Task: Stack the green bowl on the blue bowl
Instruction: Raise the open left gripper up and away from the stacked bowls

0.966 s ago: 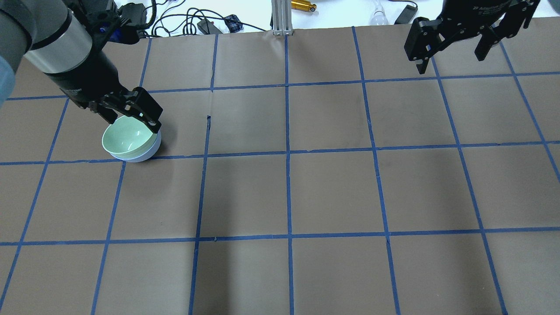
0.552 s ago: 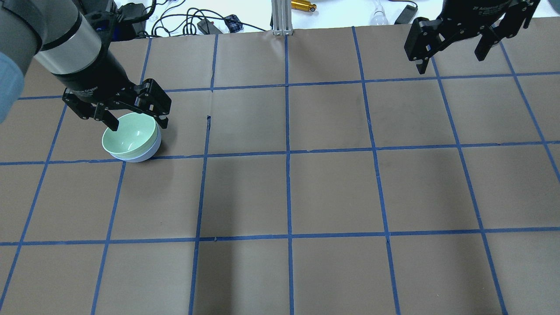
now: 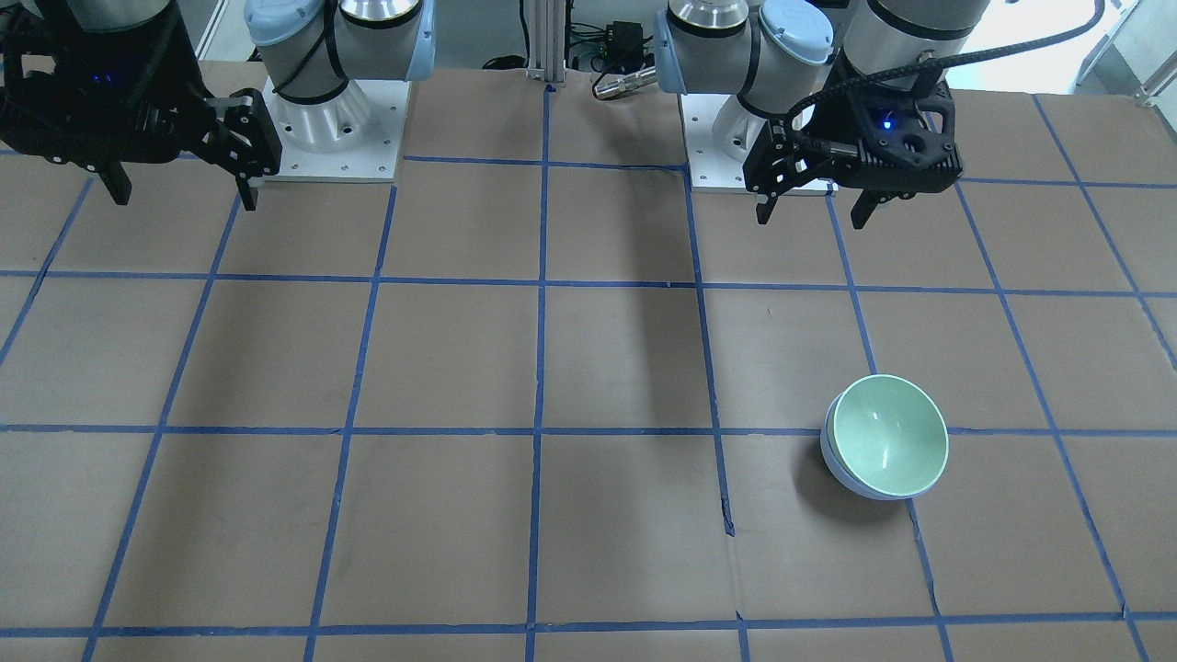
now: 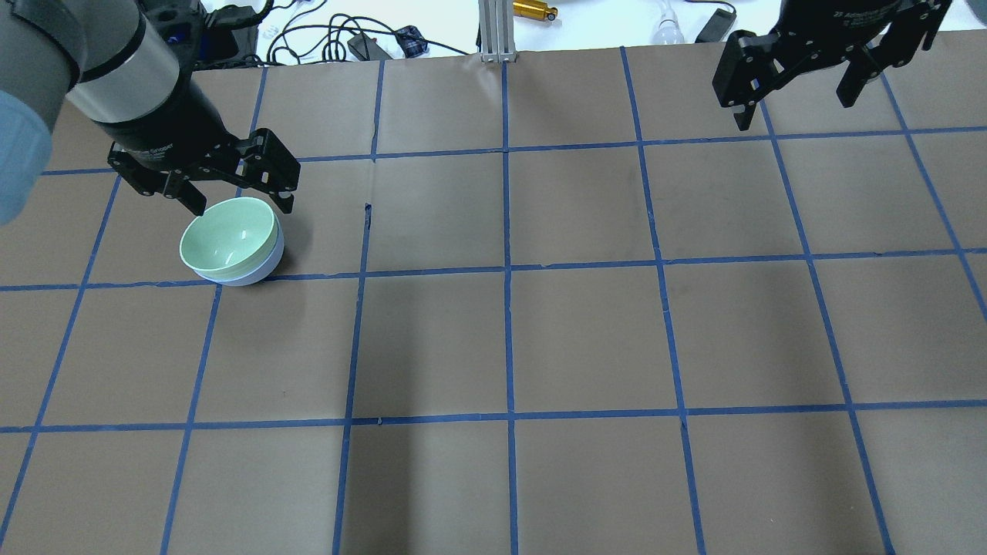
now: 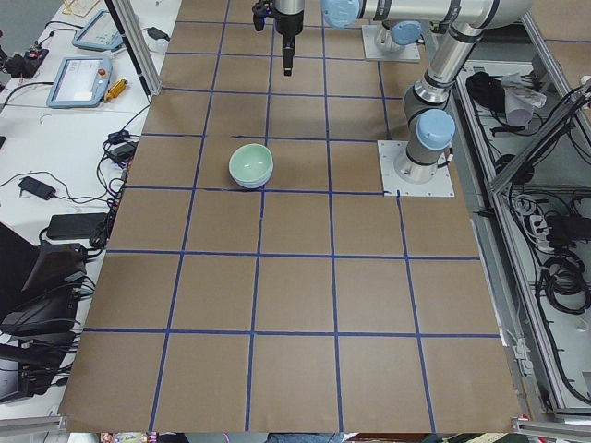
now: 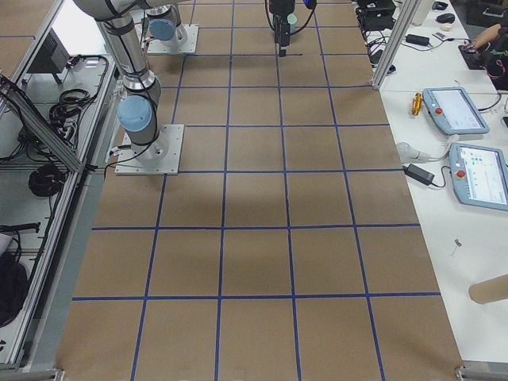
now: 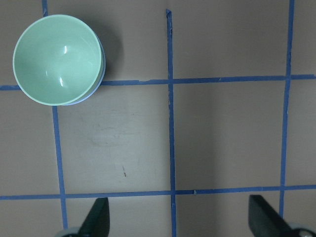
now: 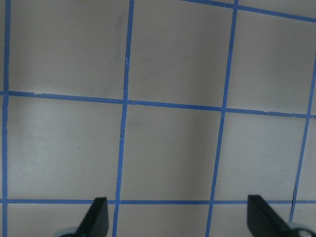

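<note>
The green bowl sits nested inside the blue bowl on the brown paper at the table's left. Only a thin band of the blue bowl shows under the green rim. The stack also shows in the front-facing view, green bowl in blue bowl, and in the left wrist view. My left gripper is open and empty, raised above the stack and apart from it. My right gripper is open and empty, high over the far right of the table.
The table is covered in brown paper with a blue tape grid. Cables and small devices lie beyond its far edge by an aluminium post. The two arm bases stand on the robot's side.
My left gripper has turned a little, high above the green bowl, with its jaws open. The stacked bowls and the right arm have not moved.
</note>
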You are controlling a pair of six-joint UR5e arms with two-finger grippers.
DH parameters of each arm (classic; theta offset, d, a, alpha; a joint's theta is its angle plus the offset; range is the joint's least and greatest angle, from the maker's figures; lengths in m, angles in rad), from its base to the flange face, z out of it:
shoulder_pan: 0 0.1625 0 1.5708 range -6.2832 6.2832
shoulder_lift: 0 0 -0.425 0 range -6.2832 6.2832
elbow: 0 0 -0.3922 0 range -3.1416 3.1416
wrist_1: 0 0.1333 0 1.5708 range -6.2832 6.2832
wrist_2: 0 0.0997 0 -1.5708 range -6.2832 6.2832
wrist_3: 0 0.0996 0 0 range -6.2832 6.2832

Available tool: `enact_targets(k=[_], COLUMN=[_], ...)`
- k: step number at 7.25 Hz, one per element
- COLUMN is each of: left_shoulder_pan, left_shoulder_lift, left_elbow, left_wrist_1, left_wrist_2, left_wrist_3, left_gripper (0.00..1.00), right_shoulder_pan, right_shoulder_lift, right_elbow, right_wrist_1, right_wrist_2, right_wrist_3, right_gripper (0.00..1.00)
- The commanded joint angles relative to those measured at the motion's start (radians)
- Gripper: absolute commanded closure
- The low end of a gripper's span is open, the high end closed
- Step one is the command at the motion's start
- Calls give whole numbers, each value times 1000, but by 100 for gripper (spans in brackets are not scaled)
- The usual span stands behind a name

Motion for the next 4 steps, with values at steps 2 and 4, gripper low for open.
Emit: enact_targets(k=[2, 4], left_shoulder_pan=[0, 0], left_shoulder_lift=[-7, -8], left_elbow=[0, -5], left_wrist_1=[32, 37], left_wrist_2=[0, 0], left_wrist_3=[11, 11], left_gripper=[0, 0], right_shoulder_pan=[0, 0], right_shoulder_lift=[0, 0], right_elbow=[0, 0], right_wrist_1=[0, 0], right_wrist_2=[0, 0], right_wrist_3=[0, 0], right_gripper=[0, 0])
